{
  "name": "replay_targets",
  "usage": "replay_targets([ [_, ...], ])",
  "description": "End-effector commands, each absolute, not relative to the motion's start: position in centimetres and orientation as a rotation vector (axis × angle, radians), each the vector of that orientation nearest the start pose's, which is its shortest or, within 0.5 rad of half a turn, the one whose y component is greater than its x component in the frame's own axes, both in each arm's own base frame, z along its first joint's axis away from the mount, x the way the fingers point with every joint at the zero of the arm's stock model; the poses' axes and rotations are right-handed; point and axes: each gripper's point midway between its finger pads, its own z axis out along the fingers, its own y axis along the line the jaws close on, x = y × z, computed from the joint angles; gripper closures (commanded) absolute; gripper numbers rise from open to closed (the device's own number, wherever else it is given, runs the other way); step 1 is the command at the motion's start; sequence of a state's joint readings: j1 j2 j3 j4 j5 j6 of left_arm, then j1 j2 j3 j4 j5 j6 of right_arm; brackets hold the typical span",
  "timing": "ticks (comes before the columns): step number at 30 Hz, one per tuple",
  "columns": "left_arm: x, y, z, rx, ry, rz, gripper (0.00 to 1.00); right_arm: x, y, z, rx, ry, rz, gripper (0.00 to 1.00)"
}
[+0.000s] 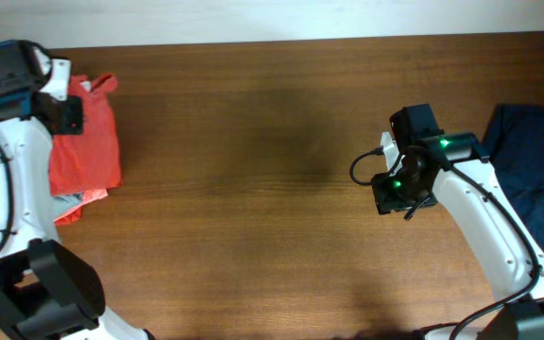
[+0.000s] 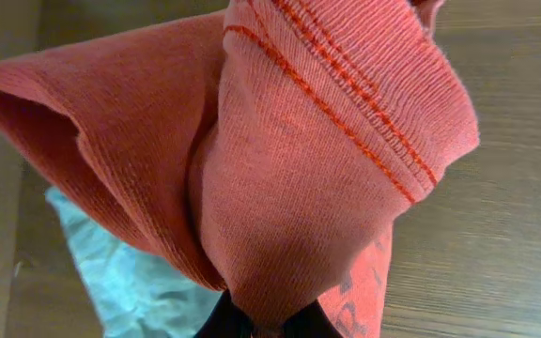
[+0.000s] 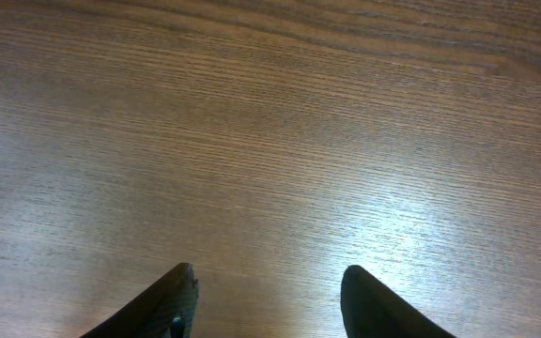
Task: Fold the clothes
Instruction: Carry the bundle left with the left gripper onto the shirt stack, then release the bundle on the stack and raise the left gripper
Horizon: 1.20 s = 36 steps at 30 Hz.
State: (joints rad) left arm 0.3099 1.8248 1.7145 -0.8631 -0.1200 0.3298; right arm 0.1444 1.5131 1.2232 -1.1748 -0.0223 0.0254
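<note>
The orange-red T-shirt (image 1: pixel 91 142) hangs from my left gripper at the table's far left. Its ribbed fabric (image 2: pixel 317 160) fills the left wrist view, and dark lettering (image 2: pixel 360 282) shows on a pink garment beneath. My left gripper (image 1: pixel 70 115) is over the shirt's upper part and is shut on a fold of it, with the cloth pinched between the dark fingertips (image 2: pixel 263 325). My right gripper (image 1: pixel 392 195) hovers over bare wood right of centre. Its jaws (image 3: pixel 269 286) stand open with nothing between them.
A pale grey-teal garment (image 1: pixel 85 197) pokes out from under the orange-red shirt and shows as pale cloth (image 2: pixel 130 282) in the left wrist view. A dark navy garment (image 1: pixel 536 170) lies at the table's right edge. The table's back edge runs just behind the left arm.
</note>
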Motion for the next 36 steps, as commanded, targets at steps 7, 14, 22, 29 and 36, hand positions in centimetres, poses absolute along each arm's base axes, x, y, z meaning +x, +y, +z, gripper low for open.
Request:
replay_targets([
  [7,43.6,21.7,23.0,-0.312,2.449,0.343,1.0,28.3,3.9,13.0,-0.17,2.998,0.021,0.45],
  [14,41.1,26.1,23.0,-0.571,2.395,0.302,1.0,28.3,3.9,13.0,-0.17,2.998,0.021,0.45],
  [22,39.4,29.3,21.1,-0.668,2.406,0.262,0.99,28.2,4.1,13.0,-0.172,2.999,0.038,0.45],
  [29,39.0,30.8,18.0,-0.725,2.458,0.246,0.99,28.2,4.1,13.0,-0.171,2.999,0.039,0.45],
  [36,38.3,31.6,17.3,-0.88,2.426,0.231,0.01,28.2,4.1,13.0,-0.166,3.0,0.04,0.45],
])
